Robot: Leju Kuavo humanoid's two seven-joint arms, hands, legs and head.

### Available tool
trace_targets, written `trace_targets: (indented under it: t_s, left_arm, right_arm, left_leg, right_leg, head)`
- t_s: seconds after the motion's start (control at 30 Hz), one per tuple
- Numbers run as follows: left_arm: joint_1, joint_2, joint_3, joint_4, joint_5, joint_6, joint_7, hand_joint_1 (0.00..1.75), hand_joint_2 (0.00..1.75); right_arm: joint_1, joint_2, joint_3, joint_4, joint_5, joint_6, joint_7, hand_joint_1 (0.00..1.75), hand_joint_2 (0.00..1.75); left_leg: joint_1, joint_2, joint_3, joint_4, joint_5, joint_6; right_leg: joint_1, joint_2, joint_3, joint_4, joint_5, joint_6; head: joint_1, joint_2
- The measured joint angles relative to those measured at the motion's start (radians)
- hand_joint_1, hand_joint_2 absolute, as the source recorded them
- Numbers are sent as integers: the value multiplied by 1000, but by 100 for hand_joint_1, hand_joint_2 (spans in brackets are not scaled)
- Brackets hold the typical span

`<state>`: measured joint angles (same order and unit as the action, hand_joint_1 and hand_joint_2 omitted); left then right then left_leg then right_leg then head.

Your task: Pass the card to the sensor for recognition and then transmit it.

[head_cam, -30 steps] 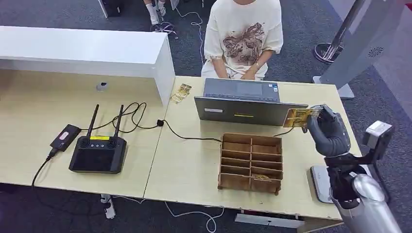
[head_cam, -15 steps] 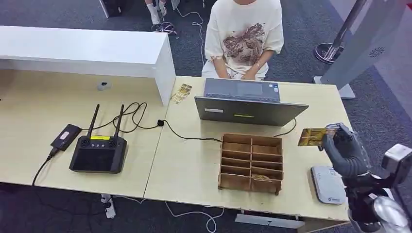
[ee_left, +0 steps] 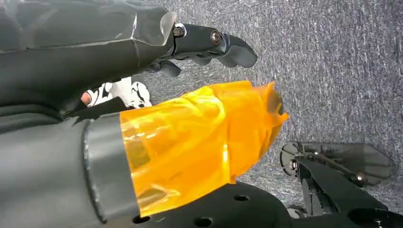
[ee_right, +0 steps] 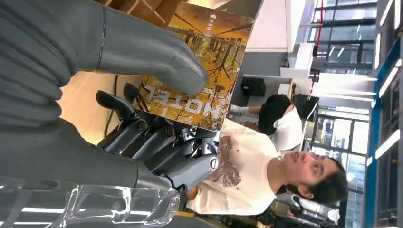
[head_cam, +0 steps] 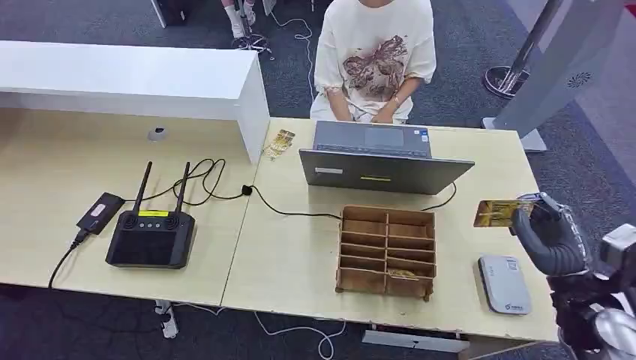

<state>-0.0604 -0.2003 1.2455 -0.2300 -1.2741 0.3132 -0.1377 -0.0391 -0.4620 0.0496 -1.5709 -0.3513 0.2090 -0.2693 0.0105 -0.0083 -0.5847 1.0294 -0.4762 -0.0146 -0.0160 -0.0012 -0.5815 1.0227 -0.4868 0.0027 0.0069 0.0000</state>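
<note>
A yellow-brown hotel card (head_cam: pixel 496 214) is pinched between the thumb and fingers of my right hand (head_cam: pixel 551 238), held in the air over the table's right end. The right wrist view shows the card (ee_right: pixel 204 66) close up under the grey thumb (ee_right: pixel 142 52). The white card sensor (head_cam: pixel 505 283) lies flat on the table just below and in front of that hand, apart from the card. My left hand (ee_left: pixel 209 47) hangs beside my body over grey carpet with its dark fingers open and nothing in them.
A wooden compartment box (head_cam: pixel 388 251) stands left of the sensor. A laptop (head_cam: pixel 382 161) sits behind it, with a seated person (head_cam: pixel 375 60) at the table's far side. A black router (head_cam: pixel 150 236), cables and more cards (head_cam: pixel 279 144) lie to the left.
My right hand has carried the card from beside the laptop's right corner toward the table's near right, and the white sensor beneath it has come fully into sight.
</note>
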Motion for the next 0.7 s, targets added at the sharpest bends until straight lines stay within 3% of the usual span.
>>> trace_targets:
  t_s: [0.47,0.7]
  left_arm:
    - [0,0,0,0,0,0,0,0,0]
    - [0,0,0,0,0,2,-2,0,0]
  right_arm:
    - [0,-3,-4,7,0,-3,0,175,175]
    - [17,-26,-37,18,33,-39,24,175,175]
  left_leg:
    - [0,0,0,0,0,0]
    - [0,0,0,0,0,0]
  right_leg:
    - [0,0,0,0,0,0]
    - [0,0,0,0,0,0]
  head:
    - [0,0]
    - [0,0]
